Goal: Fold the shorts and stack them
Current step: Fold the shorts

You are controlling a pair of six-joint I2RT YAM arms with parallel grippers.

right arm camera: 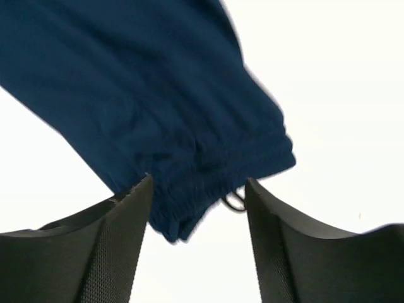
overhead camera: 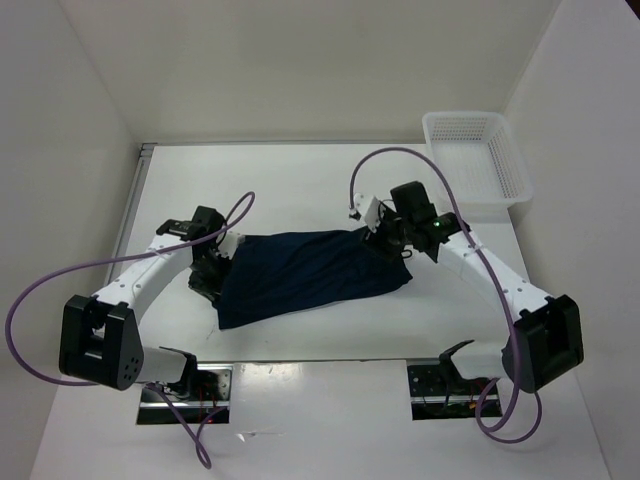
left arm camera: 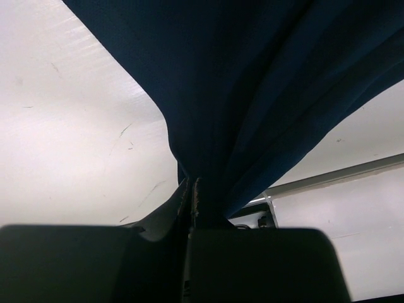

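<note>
Closest to our lenses are our own fingers. Our left gripper (left arm camera: 192,192) is clenched on a bunched fold of the shorts (left arm camera: 252,95), and the navy cloth fans out from the pinch above the pale table (left arm camera: 63,126). Our right gripper (right arm camera: 197,189) is released. Its fingers (right arm camera: 113,240) are spread wide, with the gathered waistband corner and a drawstring loop (right arm camera: 234,202) between them. We cannot tell whether the cloth touches either pad.

From above, the shorts lie spread across the middle of the table. Our left gripper is at their 9 o'clock edge and our right gripper at their 2 o'clock corner. Bare table opens widely toward 12 o'clock. A narrower strip runs at 6 o'clock, between the cloth and our bases (overhead camera: 100,345).

At the table's 2 o'clock corner sits a white mesh basket (overhead camera: 475,150), well apart from the shorts and close to the wall. White walls (overhead camera: 60,150) close the table at 9, 12 and 3 o'clock. Purple cables (overhead camera: 400,153) loop over both arms, and the right one arcs above the open surface near our right gripper.
</note>
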